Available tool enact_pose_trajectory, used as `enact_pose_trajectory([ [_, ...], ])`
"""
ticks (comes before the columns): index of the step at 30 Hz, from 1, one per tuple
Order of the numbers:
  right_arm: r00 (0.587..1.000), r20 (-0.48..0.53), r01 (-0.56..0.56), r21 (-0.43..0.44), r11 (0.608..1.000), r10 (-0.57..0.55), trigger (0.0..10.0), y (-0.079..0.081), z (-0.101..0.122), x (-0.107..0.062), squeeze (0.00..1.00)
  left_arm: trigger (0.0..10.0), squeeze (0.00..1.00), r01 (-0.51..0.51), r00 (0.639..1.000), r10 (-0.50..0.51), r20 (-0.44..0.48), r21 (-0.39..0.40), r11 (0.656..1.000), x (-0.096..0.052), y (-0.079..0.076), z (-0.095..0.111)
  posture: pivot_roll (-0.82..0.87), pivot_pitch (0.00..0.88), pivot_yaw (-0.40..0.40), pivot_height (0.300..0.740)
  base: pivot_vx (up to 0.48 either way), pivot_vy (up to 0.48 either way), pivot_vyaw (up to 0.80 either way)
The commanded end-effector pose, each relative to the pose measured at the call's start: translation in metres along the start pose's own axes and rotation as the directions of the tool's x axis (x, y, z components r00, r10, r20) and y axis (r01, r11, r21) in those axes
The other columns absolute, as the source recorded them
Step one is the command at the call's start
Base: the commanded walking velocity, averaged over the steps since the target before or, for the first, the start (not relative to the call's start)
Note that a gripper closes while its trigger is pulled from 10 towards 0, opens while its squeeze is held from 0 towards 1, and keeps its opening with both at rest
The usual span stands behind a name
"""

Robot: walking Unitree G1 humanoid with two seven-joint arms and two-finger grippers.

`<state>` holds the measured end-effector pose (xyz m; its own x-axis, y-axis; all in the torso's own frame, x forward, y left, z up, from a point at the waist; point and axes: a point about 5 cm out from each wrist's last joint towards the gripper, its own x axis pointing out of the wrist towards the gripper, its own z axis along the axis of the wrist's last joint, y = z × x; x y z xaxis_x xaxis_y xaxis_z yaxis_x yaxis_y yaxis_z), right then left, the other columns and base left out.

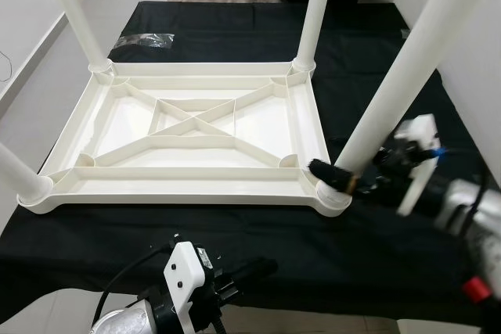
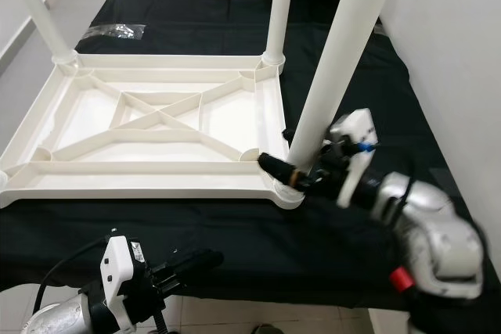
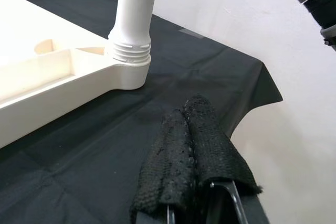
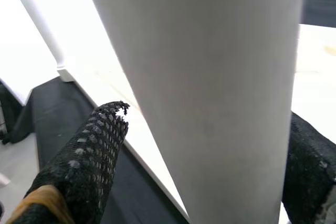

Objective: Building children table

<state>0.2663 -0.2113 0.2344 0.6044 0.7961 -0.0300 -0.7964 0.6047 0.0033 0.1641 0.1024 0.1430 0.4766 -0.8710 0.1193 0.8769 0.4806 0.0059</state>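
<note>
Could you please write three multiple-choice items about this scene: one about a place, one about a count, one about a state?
1. Where does the small clear plastic bag lie?
A. On the black cloth beyond the far left corner of the upturned tabletop
B. Inside the tabletop
C. In the left end effector

2. How many white legs stand in the tabletop's corners?
A. Two
B. Three
C. Four

3. What is the right end effector doing?
A. Hanging idle below the cloth
B. Straddling the near right leg, a finger on each side
C. Resting flat on the cloth

Answers: 1 A, the plastic bag lies on the black cloth past the corner of the tabletop. 2 C, one leg rises from each corner. 3 B, the right end effector has the near right leg between its fingers; the left end effector waits near the cloth's front edge.
</note>
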Motion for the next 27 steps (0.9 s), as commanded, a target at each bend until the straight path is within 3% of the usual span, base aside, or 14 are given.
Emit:
enact_pose_trajectory([
  [1,0.998,0.002,-0.065,-0.01,0.998,0.065,10.0,0.001,0.0,0.007,0.0,10.0,0.0,0.013,1.0,-0.013,-0.005,-0.01,1.0,-0.001,-0.004,0.0,0.02,0.204,-0.014,0.74,0.0,0.0,0.0],
  [7,0.994,-0.011,-0.11,-0.042,0.993,0.109,10.0,-0.004,0.001,0.008,0.0,10.0,0.0,0.011,1.0,-0.011,-0.009,-0.007,1.0,-0.002,-0.004,0.0,0.03,0.207,-0.011,0.74,0.0,0.0,0.0],
  [8,0.993,-0.011,-0.121,-0.052,0.991,0.12,0.0,-0.009,0.003,0.007,0.0,10.0,0.0,0.009,1.0,-0.009,-0.01,-0.006,1.0,-0.003,-0.004,0.0,0.03,0.209,-0.009,0.74,0.0,0.0,0.0],
  [17,0.994,-0.038,-0.101,-0.023,0.995,0.1,0.0,-0.02,-0.009,-0.006,0.0,10.0,0.0,0.008,1.0,-0.008,-0.012,-0.007,1.0,-0.003,-0.003,0.001,0.02,0.217,-0.002,0.74,0.0,0.0,0.0],
  [18,0.997,-0.047,-0.065,0.014,0.998,0.065,0.0,-0.017,-0.022,-0.011,0.0,10.0,0.0,0.009,1.0,-0.009,-0.012,-0.009,1.0,-0.004,-0.002,0.001,0.02,0.217,-0.001,0.74,0.0,0.0,0.0],
  [21,0.998,-0.053,-0.04,0.037,0.999,0.042,0.0,-0.014,-0.031,-0.014,0.0,10.0,0.0,0.01,1.0,-0.01,-0.012,-0.01,1.0,-0.004,-0.002,0.001,0.02,0.218,-0.002,0.74,0.0,0.0,0.0],
  [22,0.995,-0.079,0.06,0.088,0.994,-0.053,0.0,-0.005,-0.049,-0.012,0.0,10.0,0.0,0.011,1.0,-0.011,-0.012,-0.01,1.0,-0.004,-0.002,0.001,0.02,0.218,-0.01,0.74,0.0,0.0,0.0],
  [23,0.995,-0.079,0.06,0.088,0.994,-0.053,0.0,-0.005,-0.049,-0.012,0.0,10.0,0.0,0.011,1.0,-0.011,-0.012,-0.01,1.0,-0.004,-0.002,0.001,0.02,0.218,-0.01,0.74,0.0,0.0,0.0],
  [24,0.738,-0.307,0.617,-0.051,0.785,-0.6,0.0,-0.018,-0.083,-0.017,0.0,10.0,0.0,0.011,1.0,-0.011,-0.014,-0.01,1.0,-0.005,0.0,0.0,0.0,0.218,-0.006,0.74,0.0,0.0,0.0],
  [25,0.636,-0.411,0.706,-0.031,0.707,-0.653,0.0,0.012,-0.104,-0.01,0.0,10.0,0.0,0.013,1.0,-0.013,-0.015,-0.01,1.0,-0.005,0.0,0.0,0.02,0.217,-0.001,0.74,0.0,0.0,0.0],
  [26,0.636,-0.411,0.706,-0.031,0.707,-0.653,0.0,0.012,-0.104,-0.01,0.0,10.0,0.0,0.013,1.0,-0.013,-0.015,-0.01,1.0,-0.005,0.0,0.0,0.02,0.217,-0.001,0.74,0.0,0.0,0.0],
  [27,0.572,-0.414,0.748,-0.09,0.658,-0.708,0.0,0.034,-0.104,-0.004,0.0,10.0,0.0,0.015,1.0,-0.015,-0.015,-0.009,1.0,-0.005,0.001,0.0,0.02,0.218,-0.001,0.74,0.0,0.0,0.0],
])
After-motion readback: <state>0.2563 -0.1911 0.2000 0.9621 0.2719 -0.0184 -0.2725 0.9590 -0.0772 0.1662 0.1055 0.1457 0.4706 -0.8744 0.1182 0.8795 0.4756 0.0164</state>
